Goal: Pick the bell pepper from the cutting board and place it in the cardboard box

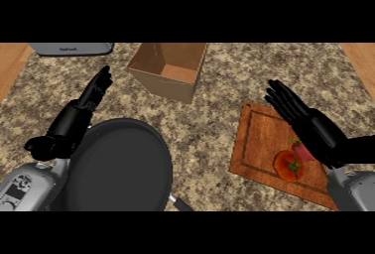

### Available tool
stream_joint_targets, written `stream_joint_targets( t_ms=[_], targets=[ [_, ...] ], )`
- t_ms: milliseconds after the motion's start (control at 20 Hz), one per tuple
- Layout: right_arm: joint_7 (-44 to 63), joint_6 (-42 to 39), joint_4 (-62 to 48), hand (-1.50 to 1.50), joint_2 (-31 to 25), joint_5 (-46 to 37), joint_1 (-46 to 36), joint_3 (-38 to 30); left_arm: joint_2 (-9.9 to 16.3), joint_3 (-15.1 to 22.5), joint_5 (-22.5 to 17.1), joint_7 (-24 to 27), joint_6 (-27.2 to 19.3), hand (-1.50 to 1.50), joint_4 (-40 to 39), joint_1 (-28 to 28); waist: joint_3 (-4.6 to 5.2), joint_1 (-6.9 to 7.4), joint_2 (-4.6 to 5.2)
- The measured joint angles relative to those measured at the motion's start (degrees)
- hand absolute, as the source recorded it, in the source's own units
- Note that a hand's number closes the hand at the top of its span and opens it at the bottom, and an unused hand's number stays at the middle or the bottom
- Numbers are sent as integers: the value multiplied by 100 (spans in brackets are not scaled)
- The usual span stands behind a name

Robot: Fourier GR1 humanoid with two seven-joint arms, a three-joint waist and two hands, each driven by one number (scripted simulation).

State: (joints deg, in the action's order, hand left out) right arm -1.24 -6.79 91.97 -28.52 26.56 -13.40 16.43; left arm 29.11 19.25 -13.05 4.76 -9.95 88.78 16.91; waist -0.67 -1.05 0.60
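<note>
Red bell pepper (290,165) lies on the cutting board (260,144) beneath the right hand (311,126), fingers straight; cardboard box (170,67) well apart.

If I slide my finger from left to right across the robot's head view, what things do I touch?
Left hand → dark pan → cardboard box → cutting board → bell pepper → right hand.

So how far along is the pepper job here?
Nothing is done yet: the bell pepper lies on the cutting board. In hand: the right hand is open above the board, holding nothing. The left hand is open too. Left: grasping, carrying to the cardboard box.
</note>
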Motion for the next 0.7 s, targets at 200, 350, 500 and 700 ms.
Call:
stream_joint_targets(
  t_ms=[200,350,500,700],
  targets=[
    [-589,-269,96,-150,4,-132,-146,-187,20,-146,142,-130,-216,0,-293,-276,36,86,-34],
    [-1025,-347,150,150,-383,-587,-434,-474,90,-310,194,-300,-478,0,-561,-563,77,139,-73],
    [-1471,340,-162,-150,-497,-1392,-291,-776,56,-351,204,-397,-666,0,-655,-898,69,158,-66],
    [-2772,376,-1098,-150,-201,-1431,-41,-1194,8,-349,316,-574,-855,0,-553,-1132,56,187,-43]
  ],
)
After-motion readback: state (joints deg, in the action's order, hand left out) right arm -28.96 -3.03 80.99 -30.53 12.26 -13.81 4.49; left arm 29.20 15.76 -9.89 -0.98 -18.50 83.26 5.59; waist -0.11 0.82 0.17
